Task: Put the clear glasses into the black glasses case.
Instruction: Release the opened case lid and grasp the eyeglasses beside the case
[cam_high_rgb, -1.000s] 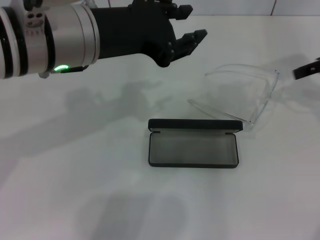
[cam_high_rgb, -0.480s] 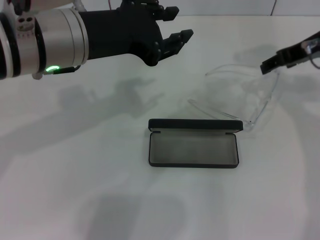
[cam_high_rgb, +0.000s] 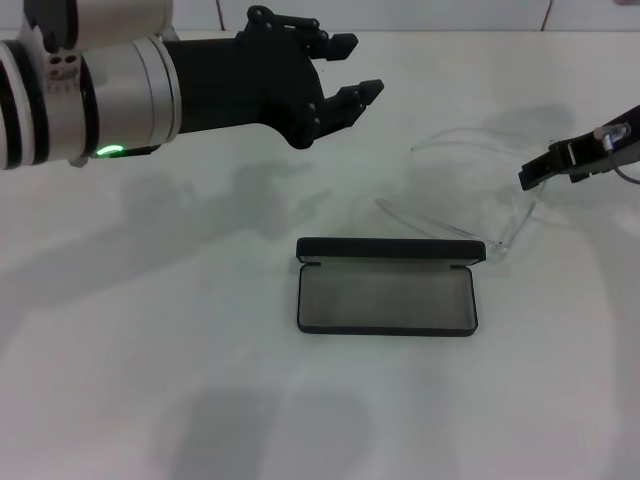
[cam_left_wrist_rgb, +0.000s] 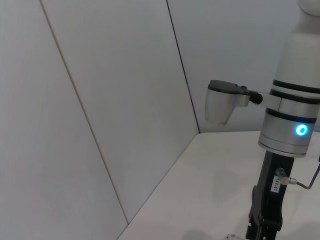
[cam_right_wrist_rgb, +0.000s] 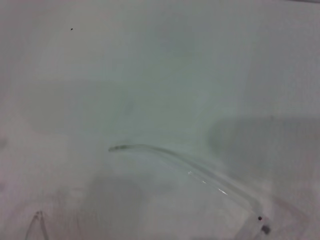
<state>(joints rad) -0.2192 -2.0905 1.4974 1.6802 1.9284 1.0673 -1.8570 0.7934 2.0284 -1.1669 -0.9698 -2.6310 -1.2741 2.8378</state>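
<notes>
open black glasses case (cam_high_rgb: 387, 298), lining unmarked, no legible lettering

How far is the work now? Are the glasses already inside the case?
Not yet. Done: the black glasses case lies open, its inside bare. In hand: the right gripper is at the lens end of the clear glasses, which lie on the table behind the case. The left gripper hovers open, empty. Left: lifting and placing them inside.

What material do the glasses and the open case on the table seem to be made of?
The clear glasses: probably colourless glossy plastic, since the table shows through lens and arms. The black glasses case: a rigid matte black shell, likely plastic, with a grey lining that looks soft; the exact material is uncertain.
</notes>
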